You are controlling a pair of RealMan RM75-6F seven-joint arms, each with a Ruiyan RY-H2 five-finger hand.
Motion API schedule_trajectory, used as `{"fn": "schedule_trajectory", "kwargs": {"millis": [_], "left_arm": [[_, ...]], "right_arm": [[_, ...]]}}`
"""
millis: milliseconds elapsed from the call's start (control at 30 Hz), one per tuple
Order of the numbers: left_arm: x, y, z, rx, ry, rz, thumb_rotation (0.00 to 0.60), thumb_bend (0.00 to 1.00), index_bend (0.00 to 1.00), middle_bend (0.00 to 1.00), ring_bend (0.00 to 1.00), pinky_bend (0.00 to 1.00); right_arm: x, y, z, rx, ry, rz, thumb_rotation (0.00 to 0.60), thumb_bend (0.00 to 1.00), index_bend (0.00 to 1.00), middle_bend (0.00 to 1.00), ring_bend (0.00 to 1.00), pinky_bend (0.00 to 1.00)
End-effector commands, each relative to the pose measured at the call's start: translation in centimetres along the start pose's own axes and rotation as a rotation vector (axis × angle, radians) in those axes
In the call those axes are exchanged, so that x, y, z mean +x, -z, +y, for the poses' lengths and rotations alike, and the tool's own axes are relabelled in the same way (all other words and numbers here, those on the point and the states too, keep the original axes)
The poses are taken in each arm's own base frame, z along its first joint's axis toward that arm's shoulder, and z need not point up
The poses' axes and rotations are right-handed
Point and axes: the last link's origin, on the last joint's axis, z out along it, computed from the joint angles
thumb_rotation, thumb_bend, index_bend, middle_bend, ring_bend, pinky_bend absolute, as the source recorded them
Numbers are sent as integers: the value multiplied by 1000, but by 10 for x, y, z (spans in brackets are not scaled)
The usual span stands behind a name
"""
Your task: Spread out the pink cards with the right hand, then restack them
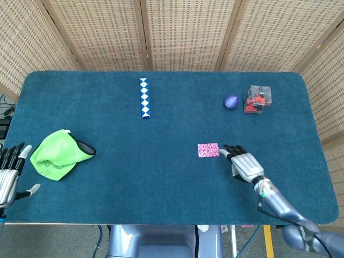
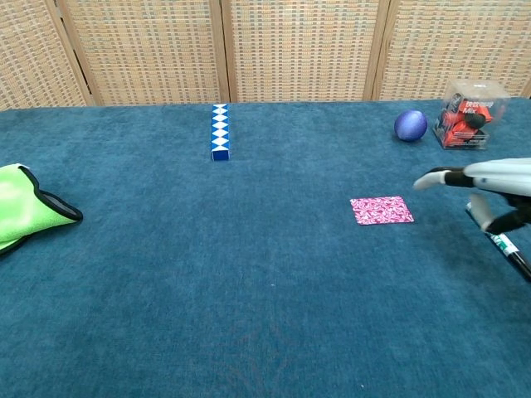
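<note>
Right hand empty, fingers apart, above blue felt table, just beside flat stack of pink patterned cards at its 3 o'clock (no contact visible). Left hand empty, fingers spread, at table's 8 o'clock edge.

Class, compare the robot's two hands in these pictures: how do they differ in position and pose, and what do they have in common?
The right hand reaches out over the table, fingertips just beside the pink cards; the left hand sits back at the table's near-left edge. The right hand lies near the cards and a marker; the left hand lies beside the green cloth. Both hold nothing, fingers apart.
</note>
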Motion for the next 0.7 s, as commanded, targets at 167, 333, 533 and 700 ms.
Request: {"fn": "schedule_trajectory", "kwargs": {"millis": [167, 333, 533, 700], "left_arm": [[0, 0, 0, 5, 0, -5, 600, 0, 0, 0, 0, 0], [0, -1, -1, 8, -2, -9, 600, 0, 0, 0, 0, 0], [0, -1, 0, 10, -3, -7, 600, 0, 0, 0, 0, 0], [0, -1, 0, 12, -4, -6, 600, 0, 0, 0, 0, 0]], "right_arm": [[-2, -36, -22, -9, -6, -26, 600, 1000, 0, 0, 0, 0], [-12, -40, -27, -15, 5, -53, 600, 1000, 0, 0, 0, 0], [-20, -42, -30, -19, 2, -83, 600, 1000, 0, 0, 0, 0], [-22, -37, -32, -9, 15, -97, 600, 1000, 0, 0, 0, 0]]}}
